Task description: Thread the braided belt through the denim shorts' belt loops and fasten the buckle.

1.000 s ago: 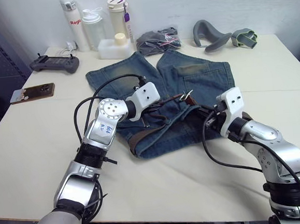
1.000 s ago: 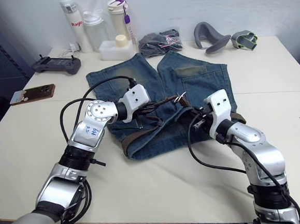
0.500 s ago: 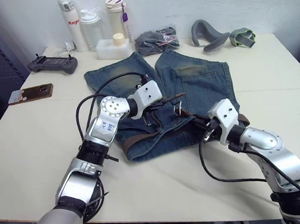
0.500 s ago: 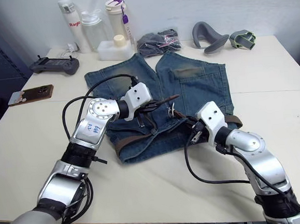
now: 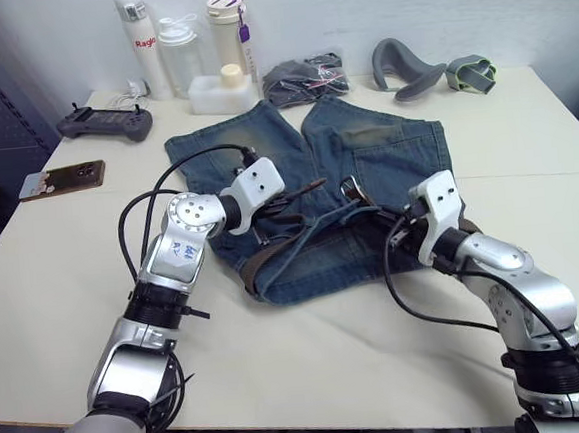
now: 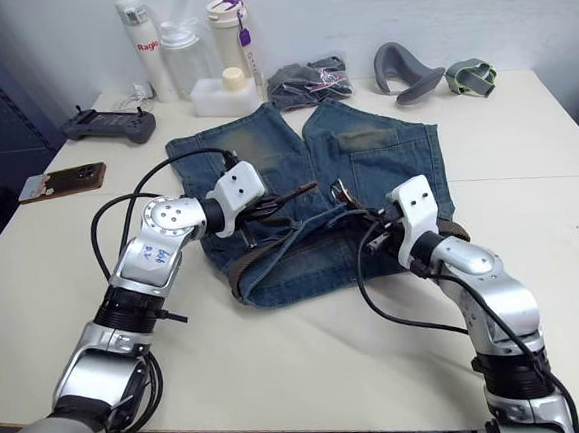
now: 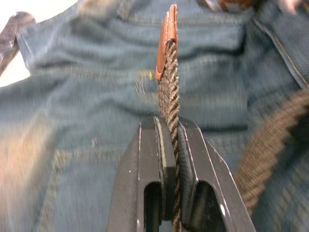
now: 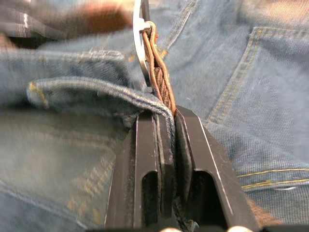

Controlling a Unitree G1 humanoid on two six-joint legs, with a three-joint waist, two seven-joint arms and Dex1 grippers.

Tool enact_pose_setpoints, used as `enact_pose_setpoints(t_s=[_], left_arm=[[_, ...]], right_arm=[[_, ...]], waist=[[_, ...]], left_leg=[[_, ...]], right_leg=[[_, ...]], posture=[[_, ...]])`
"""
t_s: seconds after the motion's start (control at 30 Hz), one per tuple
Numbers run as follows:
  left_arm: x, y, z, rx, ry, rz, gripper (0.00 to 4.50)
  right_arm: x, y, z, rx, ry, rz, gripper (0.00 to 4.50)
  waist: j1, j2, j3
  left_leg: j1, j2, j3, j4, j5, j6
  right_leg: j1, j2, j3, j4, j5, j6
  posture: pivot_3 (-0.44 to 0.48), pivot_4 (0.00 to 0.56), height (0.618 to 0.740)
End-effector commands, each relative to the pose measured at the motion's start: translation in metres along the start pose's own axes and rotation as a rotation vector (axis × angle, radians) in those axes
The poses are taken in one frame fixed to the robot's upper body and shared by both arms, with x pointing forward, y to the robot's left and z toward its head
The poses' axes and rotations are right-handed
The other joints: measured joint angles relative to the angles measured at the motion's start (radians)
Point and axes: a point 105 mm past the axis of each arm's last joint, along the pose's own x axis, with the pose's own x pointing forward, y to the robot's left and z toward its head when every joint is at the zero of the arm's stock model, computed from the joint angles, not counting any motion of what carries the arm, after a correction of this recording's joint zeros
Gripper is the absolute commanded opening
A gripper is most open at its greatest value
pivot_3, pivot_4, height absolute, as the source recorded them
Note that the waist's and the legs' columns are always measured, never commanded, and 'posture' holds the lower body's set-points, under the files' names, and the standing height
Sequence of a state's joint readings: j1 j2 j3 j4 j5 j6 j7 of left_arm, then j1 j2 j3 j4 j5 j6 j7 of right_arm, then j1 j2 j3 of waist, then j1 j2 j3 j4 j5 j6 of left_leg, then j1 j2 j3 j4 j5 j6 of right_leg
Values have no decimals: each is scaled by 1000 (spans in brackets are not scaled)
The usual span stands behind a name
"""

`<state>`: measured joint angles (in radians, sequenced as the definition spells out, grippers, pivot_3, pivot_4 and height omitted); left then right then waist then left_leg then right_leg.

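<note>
We see the left tool (image 7: 168, 145) clamped on the braided belt (image 7: 168, 94) near its tip; right tool (image 8: 165, 130) pinches belt and waistband by the buckle (image 8: 140, 34), denim shorts (image 5: 385, 154) on counter (image 5: 62, 254).

Bottles (image 5: 181, 46), phone (image 5: 63, 179), controller (image 5: 105, 124) and bagged bundle (image 5: 306, 77) on table (image 5: 63, 274)

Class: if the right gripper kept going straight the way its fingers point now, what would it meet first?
Most likely the buckle, just ahead of the right gripper, which grips the braided belt and a denim fold; depth is unclear.
</note>
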<state>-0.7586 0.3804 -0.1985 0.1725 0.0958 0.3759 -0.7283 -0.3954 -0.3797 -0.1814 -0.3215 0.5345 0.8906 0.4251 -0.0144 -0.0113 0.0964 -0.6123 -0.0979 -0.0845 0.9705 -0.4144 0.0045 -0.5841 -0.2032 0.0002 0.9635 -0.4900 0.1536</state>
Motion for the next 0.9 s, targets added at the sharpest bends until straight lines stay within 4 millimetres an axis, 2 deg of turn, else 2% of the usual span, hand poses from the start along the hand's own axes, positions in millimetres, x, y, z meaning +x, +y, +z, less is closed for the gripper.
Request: enact_pose_setpoints(t_s=[0.03, 0.07, 0.13, 0.17, 0.5, 0.9], left_arm=[[-3, 5, 18, 5, -59, 55, 0], [-2, 3, 19, -2, -63, 55, 0], [1, -4, 21, -10, -71, 40, 0], [2, -7, 22, -9, -75, 31, 0], [9, -15, 32, 17, -100, -14, 0], [20, -20, 51, 33, -150, -44, 0]], right_arm=[[-7, -43, 24, 259, -147, -284, 64], [-3, -36, 24, 341, -151, -249, 64], [2, -13, 26, 323, -114, -163, 64], [2, -7, 29, 314, -112, -151, 64], [1, 1, 26, 243, -88, -140, 64], [1, 15, 10, 109, -33, -93, 64]], waist=[[-3, 0, 0], [-3, 0, 0], [-6, 0, -1], [-9, 0, -1], [-19, 0, -1], [-21, 0, -1]], left_leg=[[0, 0, 0, 0, 0, 0], [0, 0, -1, 0, 1, -1], [0, -3, -3, -1, 2, -1], [0, -5, -6, -1, 2, -1], [1, -10, -8, -8, 8, -2], [1, -10, -9, -8, 8, -2]], right_leg=[[0, 0, 0, 1, 0, 0], [0, 1, 0, 1, 0, 0], [-1, 1, 4, 4, 0, -1], [0, 1, 6, 6, 0, -1], [0, -1, 9, 5, 0, -1], [0, -1, 8, 4, 0, -1]], posture=[[0, 150, 631], [0, 150, 631], [0, 150, 631], [0, 150, 631], [0, 150, 631], [0, 150, 631]])
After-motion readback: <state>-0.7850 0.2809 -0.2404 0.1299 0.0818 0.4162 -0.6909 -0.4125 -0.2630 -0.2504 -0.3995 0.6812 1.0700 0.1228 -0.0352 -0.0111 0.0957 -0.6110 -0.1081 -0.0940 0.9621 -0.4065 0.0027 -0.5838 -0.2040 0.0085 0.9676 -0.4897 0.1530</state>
